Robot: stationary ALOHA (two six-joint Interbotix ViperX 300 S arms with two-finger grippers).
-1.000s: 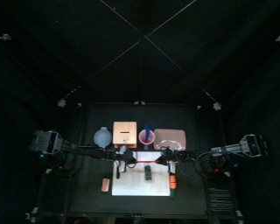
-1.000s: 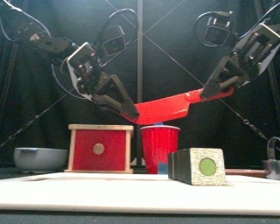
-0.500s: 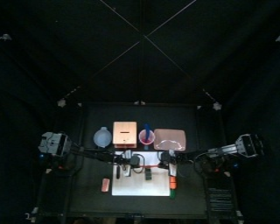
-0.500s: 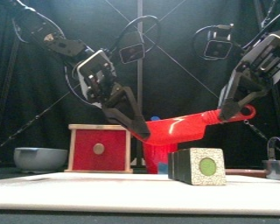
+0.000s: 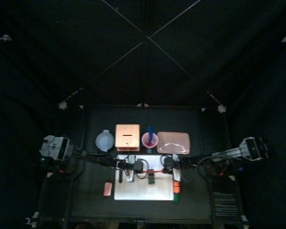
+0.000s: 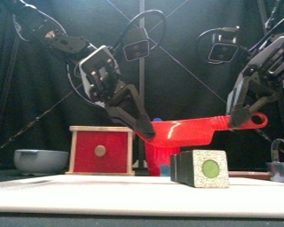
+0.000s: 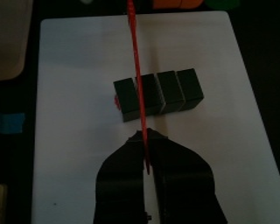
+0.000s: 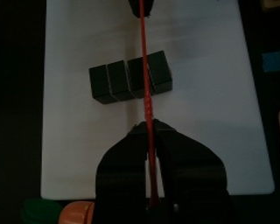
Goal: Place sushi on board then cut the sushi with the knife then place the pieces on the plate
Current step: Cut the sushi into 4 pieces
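Observation:
A toy sushi roll [image 6: 201,168] of dark green blocks lies on the white cutting board [image 6: 97,191]. A red knife [image 6: 186,131] hangs roughly level just above the roll, held at both ends. My left gripper [image 6: 142,127] is shut on its blade end and my right gripper [image 6: 240,117] is shut on its handle end. In the left wrist view the knife [image 7: 133,79] runs edge-on across the roll [image 7: 160,92], over one of the joints between blocks. The right wrist view shows the knife [image 8: 143,79] crossing the roll [image 8: 130,79] in the same way.
Behind the board stand a blue-grey bowl [image 6: 40,160], a wooden box with a red drawer front [image 6: 100,151], a red cup [image 6: 160,158] and the pink tray [image 5: 174,141]. Orange toy foods [image 5: 108,188] [image 5: 178,187] lie beside the board's left and right edges.
Both arms have come down with the knife. It has swung from tilted to nearly level and now hangs closer above the sushi roll.

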